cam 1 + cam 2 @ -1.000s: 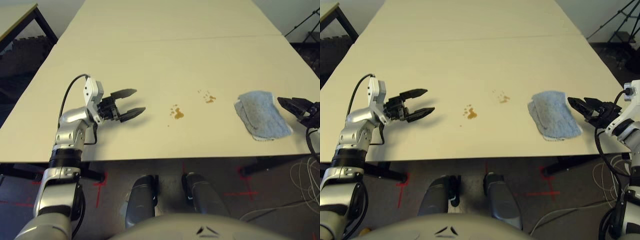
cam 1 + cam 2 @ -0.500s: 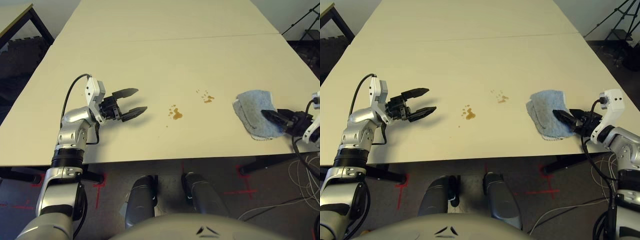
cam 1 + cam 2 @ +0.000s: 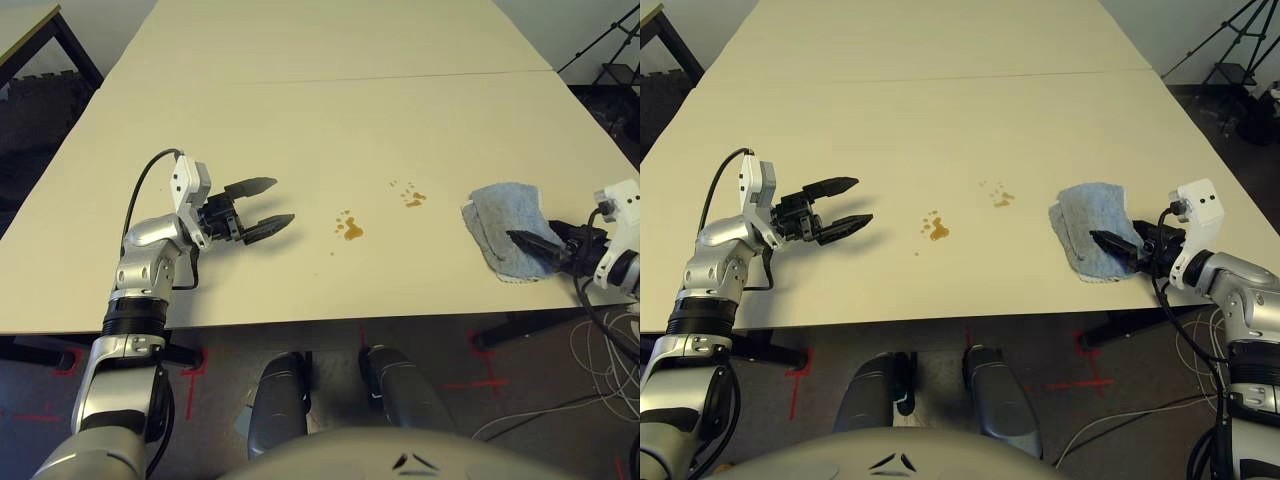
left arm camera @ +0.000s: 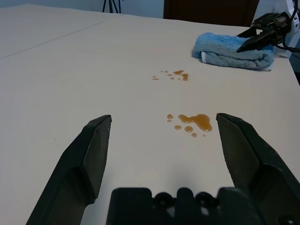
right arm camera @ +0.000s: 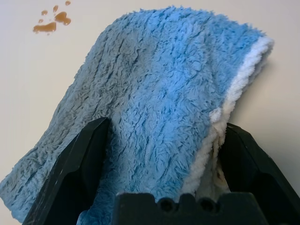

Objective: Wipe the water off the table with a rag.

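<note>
We see the rag [image 3: 1087, 229] lying folded near the right front edge of the tabletop [image 3: 330, 120], with our right end effector [image 5: 161, 140] spread wide around its near end, one finger on each side of the cloth. The water [image 3: 350, 229] sits in two small amber clusters left of the rag, toward the middle. Our left end effector [image 3: 262, 204] hovers wide open and empty, well left of the spill.
</note>
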Available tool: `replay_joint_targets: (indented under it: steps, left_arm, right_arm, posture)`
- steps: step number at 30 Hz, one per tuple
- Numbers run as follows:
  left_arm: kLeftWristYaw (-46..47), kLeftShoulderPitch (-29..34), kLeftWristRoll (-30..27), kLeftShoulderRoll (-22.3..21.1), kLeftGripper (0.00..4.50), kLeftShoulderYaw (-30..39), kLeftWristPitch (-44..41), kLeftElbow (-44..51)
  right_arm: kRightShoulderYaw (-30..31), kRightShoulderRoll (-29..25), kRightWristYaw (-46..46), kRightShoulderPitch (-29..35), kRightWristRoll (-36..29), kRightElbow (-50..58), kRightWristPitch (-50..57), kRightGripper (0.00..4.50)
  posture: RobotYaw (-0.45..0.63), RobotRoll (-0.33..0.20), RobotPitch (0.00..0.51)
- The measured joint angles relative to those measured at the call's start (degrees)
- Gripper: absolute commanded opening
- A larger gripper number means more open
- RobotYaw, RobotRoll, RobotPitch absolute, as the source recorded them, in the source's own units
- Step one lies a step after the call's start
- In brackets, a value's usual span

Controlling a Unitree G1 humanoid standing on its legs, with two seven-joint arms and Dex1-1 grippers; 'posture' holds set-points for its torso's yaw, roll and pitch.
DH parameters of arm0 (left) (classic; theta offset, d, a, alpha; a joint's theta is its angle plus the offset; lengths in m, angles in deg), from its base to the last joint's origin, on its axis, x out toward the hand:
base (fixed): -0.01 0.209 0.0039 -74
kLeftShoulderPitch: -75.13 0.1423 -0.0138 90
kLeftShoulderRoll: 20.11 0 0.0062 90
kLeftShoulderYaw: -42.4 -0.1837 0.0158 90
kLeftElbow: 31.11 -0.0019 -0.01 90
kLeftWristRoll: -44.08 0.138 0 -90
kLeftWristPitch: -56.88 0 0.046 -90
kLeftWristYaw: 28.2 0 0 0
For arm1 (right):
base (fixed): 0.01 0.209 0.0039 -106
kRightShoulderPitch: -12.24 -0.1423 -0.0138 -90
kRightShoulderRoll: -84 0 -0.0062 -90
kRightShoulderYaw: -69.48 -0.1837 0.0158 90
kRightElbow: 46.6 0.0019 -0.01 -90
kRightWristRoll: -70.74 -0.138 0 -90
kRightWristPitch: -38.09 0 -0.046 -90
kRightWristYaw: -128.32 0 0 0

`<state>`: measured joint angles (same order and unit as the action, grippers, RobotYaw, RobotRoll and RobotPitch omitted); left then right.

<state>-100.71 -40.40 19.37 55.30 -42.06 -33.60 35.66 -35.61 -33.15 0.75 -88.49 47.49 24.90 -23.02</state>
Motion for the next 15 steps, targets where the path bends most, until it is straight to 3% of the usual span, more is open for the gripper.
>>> replay_joint_targets:
  steps: [3, 12, 15]
  left_arm:
    - [0.0, 0.0, 0.0, 0.0, 4.50, 0.0, 0.0, -0.1]
    - [0.0, -0.4, 0.3, 0.0, 4.50, 0.0, 0.3, -0.4]
    - [0.0, -0.7, 0.4, 0.0, 4.50, 0.0, 0.8, -0.9]
  right_arm:
    - [0.8, 0.0, 0.0, -0.3, 0.5, 0.1, 0.0, 3.56]
    - [3.0, 0.0, 1.0, -1.9, 1.5, 0.0, 0.2, 0.27]
    - [2.8, 0.1, 1.0, -2.7, 1.1, -0.1, 1.9, 0.13]
  posture:
    - [-0.23, 0.000, 0.151]
    - [-0.22, 0.000, 0.134]
    - [-0.22, 0.000, 0.128]
